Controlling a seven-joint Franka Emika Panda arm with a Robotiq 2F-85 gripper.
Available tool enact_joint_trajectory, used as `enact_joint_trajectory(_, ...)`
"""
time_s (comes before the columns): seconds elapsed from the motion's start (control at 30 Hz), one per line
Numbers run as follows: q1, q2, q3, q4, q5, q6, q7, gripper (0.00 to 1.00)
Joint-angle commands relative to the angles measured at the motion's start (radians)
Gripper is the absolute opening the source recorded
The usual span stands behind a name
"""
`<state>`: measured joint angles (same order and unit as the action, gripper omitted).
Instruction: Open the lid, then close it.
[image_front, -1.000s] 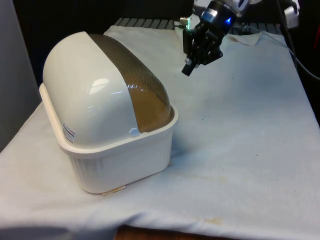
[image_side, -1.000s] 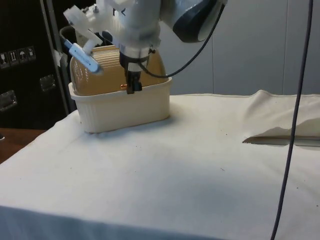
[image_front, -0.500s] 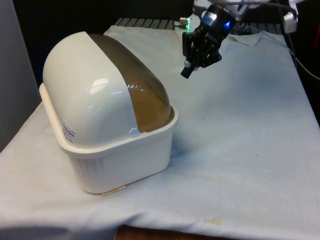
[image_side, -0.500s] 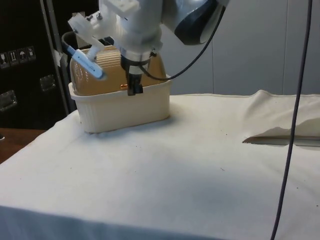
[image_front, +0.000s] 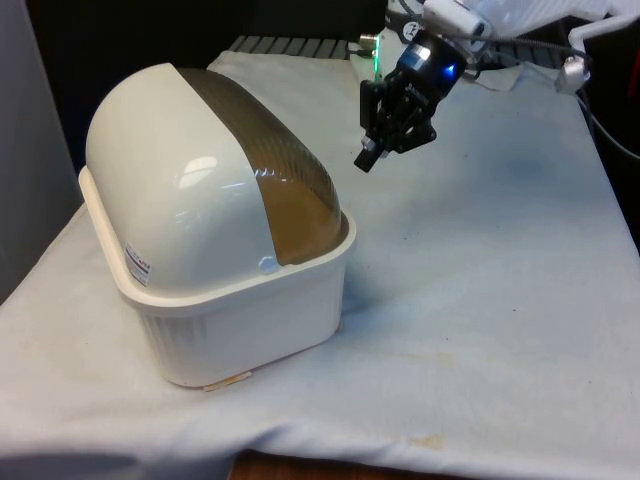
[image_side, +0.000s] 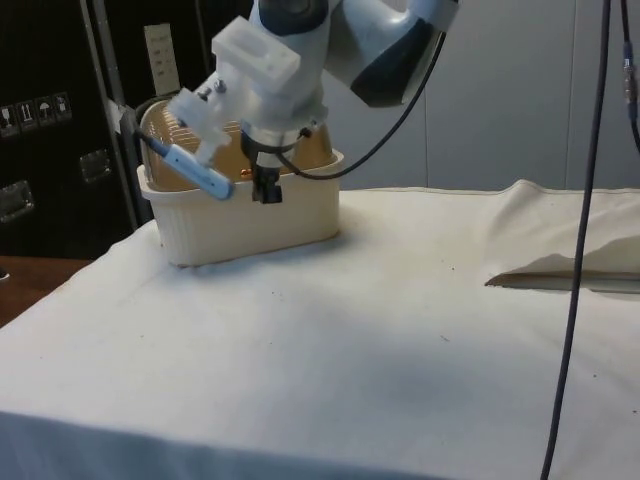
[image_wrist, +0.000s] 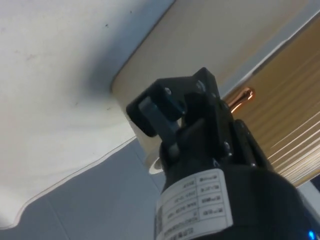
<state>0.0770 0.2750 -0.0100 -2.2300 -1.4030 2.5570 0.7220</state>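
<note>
While the bread box sits near the surface's edge on the front view's left, with its ribbed brown roll lid fully down to the cream base's rim, the tool hangs in the air just off the lid side of the box, tilted and pointing down toward it. Its two fingers look pressed together with nothing between them.

From the wrist view you can spot a small copper-coloured knob at the bottom edge of the lid, right where the lid meets the base. From the side view the tool lines up in front of the box wall at about rim height, so I'd guess it's closing in on that knob.

So the opening step hasn't really started yet, imo. To do it well, I'd get the fingertips under or beside the knob rather than on the ribbed lid itself, since that curved plastic probably gives nothing to push on. Then follow the lid's arc up and back instead of shoving straight. The box looks light, so a sideways push could just slide the whole thing across the cloth. Slow and curved is the way.
</note>
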Motion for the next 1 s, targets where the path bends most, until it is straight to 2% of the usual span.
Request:
enact_joint_trajectory(0.0, 0.0, 0.004, 0.0, 0.001, -0.012, -0.002, 0.013, 0.0)
enact_joint_trajectory(0.03, 0.001, 0.0, -0.005, 0.0, -0.045, 0.001, 0.044, 0.0)
enact_joint_trajectory(0.1, 0.0, -0.002, -0.007, -0.008, -0.067, 0.0, 0.069, 0.0)
enact_joint_trajectory(0.2, 0.001, 0.0, -0.009, -0.009, -0.078, -0.005, 0.079, 0.0)
enact_joint_trajectory(0.23, -0.001, 0.004, -0.008, -0.008, -0.063, -0.005, 0.068, 0.0)
enact_joint_trajectory(0.5, 0.002, 0.019, -0.013, 0.002, -0.13, -0.026, 0.121, 0.0)
enact_joint_trajectory(0.53, -0.001, 0.016, -0.01, -0.006, -0.109, -0.028, 0.106, 0.0)
enact_joint_trajectory(0.57, 0.002, 0.025, -0.013, 0.005, -0.151, -0.029, 0.141, 0.0)
enact_joint_trajectory(0.6, 0.002, 0.03, -0.014, 0.008, -0.163, -0.031, 0.153, 0.0)
enact_joint_trajectory(0.63, 0.002, 0.03, -0.014, 0.008, -0.163, -0.031, 0.153, 0.0)
enact_joint_trajectory(0.73, 0.0, 0.049, -0.014, 0.023, -0.208, -0.039, 0.193, 0.0)
enact_joint_trajectory(0.77, -0.001, 0.047, -0.012, 0.015, -0.191, -0.044, 0.182, 0.0)
enact_joint_trajectory(0.83, -0.001, 0.061, -0.015, 0.033, -0.237, -0.042, 0.219, 0.0)
enact_joint_trajectory(0.97, -0.003, 0.06, -0.018, 0.032, -0.259, -0.042, 0.241, 0.0)
